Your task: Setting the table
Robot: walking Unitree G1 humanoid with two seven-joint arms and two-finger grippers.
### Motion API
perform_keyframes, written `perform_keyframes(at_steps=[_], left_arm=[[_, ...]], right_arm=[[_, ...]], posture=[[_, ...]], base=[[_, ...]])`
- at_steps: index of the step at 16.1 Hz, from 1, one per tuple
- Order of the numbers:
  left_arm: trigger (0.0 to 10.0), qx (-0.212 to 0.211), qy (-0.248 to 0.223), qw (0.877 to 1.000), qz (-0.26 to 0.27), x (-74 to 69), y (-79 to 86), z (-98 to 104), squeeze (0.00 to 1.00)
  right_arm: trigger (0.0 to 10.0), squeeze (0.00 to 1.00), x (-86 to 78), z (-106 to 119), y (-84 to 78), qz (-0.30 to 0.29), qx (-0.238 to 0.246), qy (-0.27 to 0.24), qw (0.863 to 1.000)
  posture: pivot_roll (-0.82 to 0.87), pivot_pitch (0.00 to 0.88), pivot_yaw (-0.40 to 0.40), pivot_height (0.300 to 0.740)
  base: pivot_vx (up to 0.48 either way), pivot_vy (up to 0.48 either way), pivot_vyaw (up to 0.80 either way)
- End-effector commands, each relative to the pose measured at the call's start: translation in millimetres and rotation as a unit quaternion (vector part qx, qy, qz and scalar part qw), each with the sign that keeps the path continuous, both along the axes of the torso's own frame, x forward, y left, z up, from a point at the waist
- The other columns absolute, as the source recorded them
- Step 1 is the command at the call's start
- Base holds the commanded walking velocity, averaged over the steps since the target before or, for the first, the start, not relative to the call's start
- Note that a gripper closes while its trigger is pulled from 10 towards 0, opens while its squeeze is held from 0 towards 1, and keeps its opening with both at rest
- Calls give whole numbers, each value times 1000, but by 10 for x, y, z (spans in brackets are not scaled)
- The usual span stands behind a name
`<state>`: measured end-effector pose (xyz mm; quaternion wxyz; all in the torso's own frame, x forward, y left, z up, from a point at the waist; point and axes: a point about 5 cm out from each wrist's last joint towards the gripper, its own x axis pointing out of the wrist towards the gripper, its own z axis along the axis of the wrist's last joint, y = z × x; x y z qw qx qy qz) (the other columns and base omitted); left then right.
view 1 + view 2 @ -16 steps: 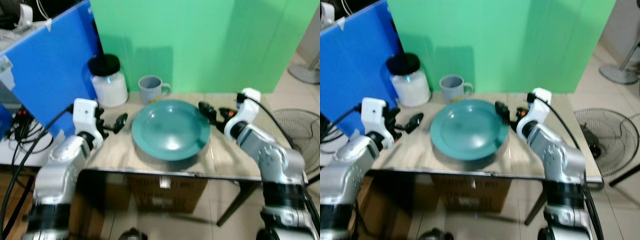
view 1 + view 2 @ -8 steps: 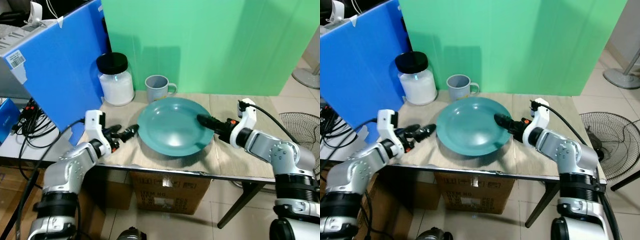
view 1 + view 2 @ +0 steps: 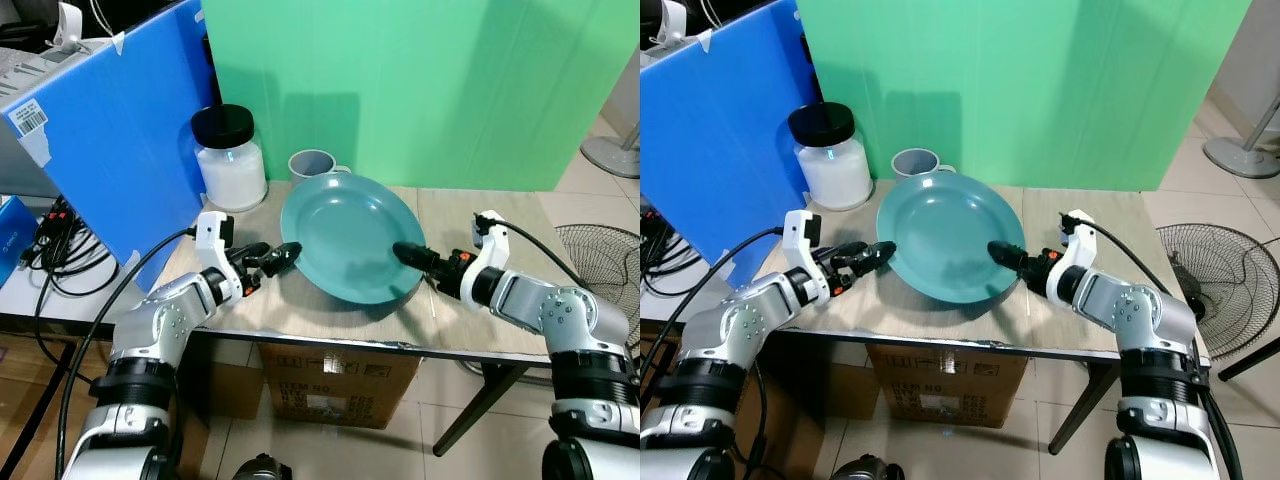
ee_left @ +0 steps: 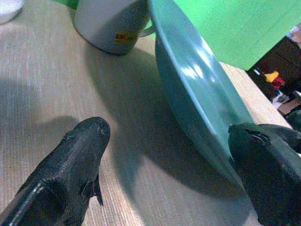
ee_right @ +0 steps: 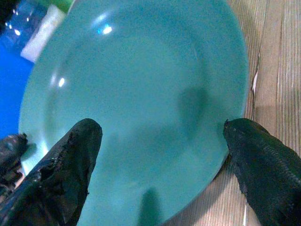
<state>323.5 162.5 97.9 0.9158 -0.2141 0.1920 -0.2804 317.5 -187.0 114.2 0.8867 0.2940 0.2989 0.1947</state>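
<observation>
Both grippers, left gripper (image 3: 272, 259) and right gripper (image 3: 412, 257), fingers spread, are flanking the tilted teal plate (image 3: 352, 235); closing evenly on opposite rims should steady it.

Behind the table you have a green backdrop (image 3: 420, 90), with a blue board (image 3: 110, 130) leaning at its left. To the left you see a bundle of black cables (image 3: 60, 245), under the table a cardboard box (image 3: 340, 385), and on the floor to the right a fan (image 3: 600, 250).
</observation>
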Motion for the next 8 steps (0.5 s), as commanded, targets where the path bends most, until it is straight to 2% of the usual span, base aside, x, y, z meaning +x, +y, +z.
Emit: perform_keyframes(at_steps=[1, 5, 8], left_arm=[[10000, 10, -3, 1000, 7, 36, 21, 8, 0], [10000, 14, -2, 1000, 20, 79, 64, 1, 0], [10000, 19, -1, 999, 30, 92, 128, -3, 0]], right_arm=[[10000, 0, 15, 7, -83, -20, -1, 6, 1000], [10000, 0, 79, 163, -218, -38, -4, -38, 999], [10000, 0, 107, 132, -254, -53, -22, -44, 997]], posture=[[40, 0, 31, 740], [39, 0, 29, 740], [38, 0, 31, 740]], base=[[0, 0, 0], [0, 0, 0], [0, 0, 0]])
